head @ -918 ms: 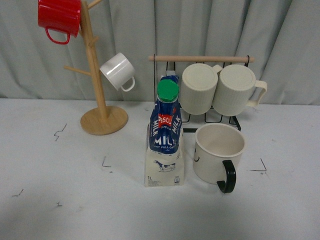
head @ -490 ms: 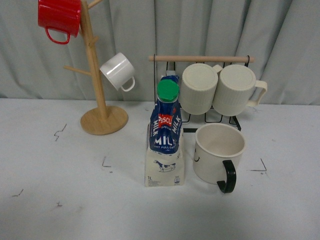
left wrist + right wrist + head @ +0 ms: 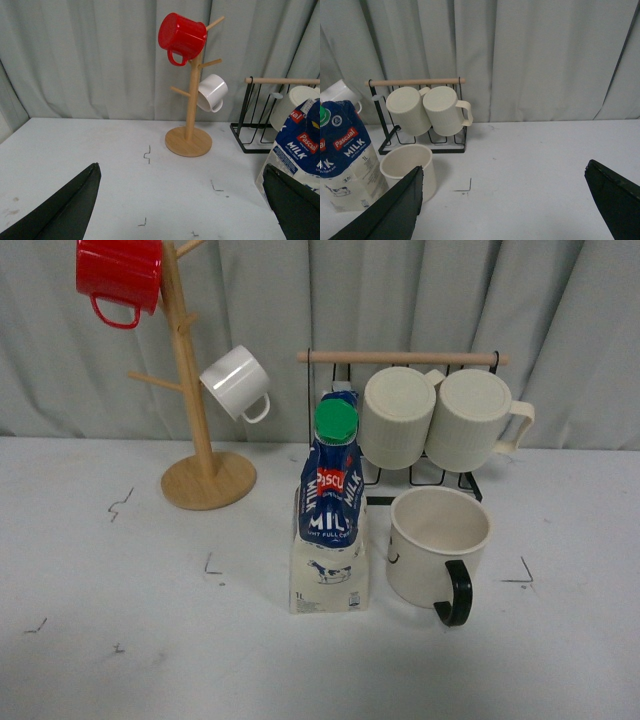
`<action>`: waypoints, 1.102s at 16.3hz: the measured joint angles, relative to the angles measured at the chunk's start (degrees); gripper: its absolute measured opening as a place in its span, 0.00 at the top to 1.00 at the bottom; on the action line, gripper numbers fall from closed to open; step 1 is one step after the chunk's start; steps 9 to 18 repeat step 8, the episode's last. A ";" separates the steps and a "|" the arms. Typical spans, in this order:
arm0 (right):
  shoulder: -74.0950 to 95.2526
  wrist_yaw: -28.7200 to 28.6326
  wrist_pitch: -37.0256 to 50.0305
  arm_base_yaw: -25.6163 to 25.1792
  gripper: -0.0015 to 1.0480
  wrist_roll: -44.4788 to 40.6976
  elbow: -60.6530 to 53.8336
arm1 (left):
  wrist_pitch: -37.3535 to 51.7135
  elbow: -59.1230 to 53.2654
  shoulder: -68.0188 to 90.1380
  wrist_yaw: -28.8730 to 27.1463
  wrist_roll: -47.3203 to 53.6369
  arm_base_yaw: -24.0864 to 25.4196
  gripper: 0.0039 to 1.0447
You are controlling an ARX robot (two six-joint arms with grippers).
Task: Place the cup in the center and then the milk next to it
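Observation:
The cup [image 3: 437, 546], a wide cream mug with a black handle turned toward the front, stands upright on the white table right of centre. It also shows in the right wrist view [image 3: 409, 167]. The milk [image 3: 331, 515], a blue and cream carton with a green cap, stands upright just left of the cup, with a small gap between them. It also shows in the left wrist view [image 3: 296, 147] and the right wrist view [image 3: 345, 157]. Neither arm shows in the front view. My left gripper [image 3: 182, 205] is open and empty, left of the milk. My right gripper [image 3: 504, 202] is open and empty, right of the cup.
A wooden mug tree [image 3: 195, 390] with a red mug [image 3: 118, 275] and a small white mug [image 3: 237, 383] stands at the back left. A black wire rack [image 3: 420, 465] with a wooden bar holds two cream mugs [image 3: 398, 417] behind the cup. Grey curtains hang behind.

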 joint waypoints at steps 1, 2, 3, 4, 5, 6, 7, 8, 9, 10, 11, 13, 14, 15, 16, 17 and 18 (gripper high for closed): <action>0.00 0.00 0.00 0.00 0.06 0.00 0.00 | 0.00 0.00 0.00 0.00 -0.02 0.00 0.06; 0.00 0.00 0.00 0.00 0.06 0.00 0.00 | 0.00 0.00 0.00 0.00 -0.02 0.00 0.06; 0.00 0.00 0.00 0.00 0.06 0.00 0.00 | 0.00 0.00 0.00 0.00 -0.02 0.00 0.06; 0.00 0.00 0.00 0.00 0.06 0.00 0.00 | 0.00 0.00 0.00 0.00 0.00 0.00 0.06; 0.00 0.00 0.00 0.00 0.06 0.00 0.00 | 0.00 0.00 0.00 0.00 0.00 0.00 0.06; 0.00 0.00 0.00 0.00 0.06 0.00 0.00 | 0.00 0.00 0.00 0.00 -0.02 0.00 0.06; 0.00 0.00 -0.02 0.00 0.06 0.00 0.00 | 0.00 0.00 0.00 0.00 -0.02 0.00 0.06; 0.00 0.00 0.00 0.00 0.06 0.00 0.00 | 0.00 0.00 0.00 0.00 -0.02 0.00 0.06; 0.00 0.00 0.00 0.00 0.06 0.00 0.00 | 0.00 0.00 0.00 0.00 -0.02 0.00 0.06; 0.00 0.00 0.00 0.00 0.06 0.00 0.00 | 0.00 0.00 0.00 0.00 -0.02 0.00 0.06; 0.00 0.00 0.00 0.00 0.06 0.00 0.00 | 0.00 0.00 0.00 0.00 -0.02 0.00 0.06; 0.00 0.00 0.00 0.00 0.06 0.00 0.00 | 0.00 0.00 0.00 0.00 -0.02 0.00 0.06; 0.00 0.00 0.00 0.00 0.06 0.00 0.00 | 0.00 0.00 0.00 0.00 -0.02 0.00 0.06; 0.00 0.00 0.00 0.00 0.06 0.00 0.00 | 0.00 0.00 0.00 0.00 -0.02 0.00 0.06; 0.00 0.00 0.00 0.00 0.06 0.00 0.00 | 0.00 0.00 0.00 0.00 -0.02 0.00 0.06; 0.00 0.00 0.00 0.00 0.06 0.00 0.00 | 0.00 0.00 0.00 0.00 -0.02 0.00 0.06; 0.00 0.00 0.00 0.00 0.06 0.00 0.00 | 0.00 0.00 0.00 0.00 -0.02 0.00 0.06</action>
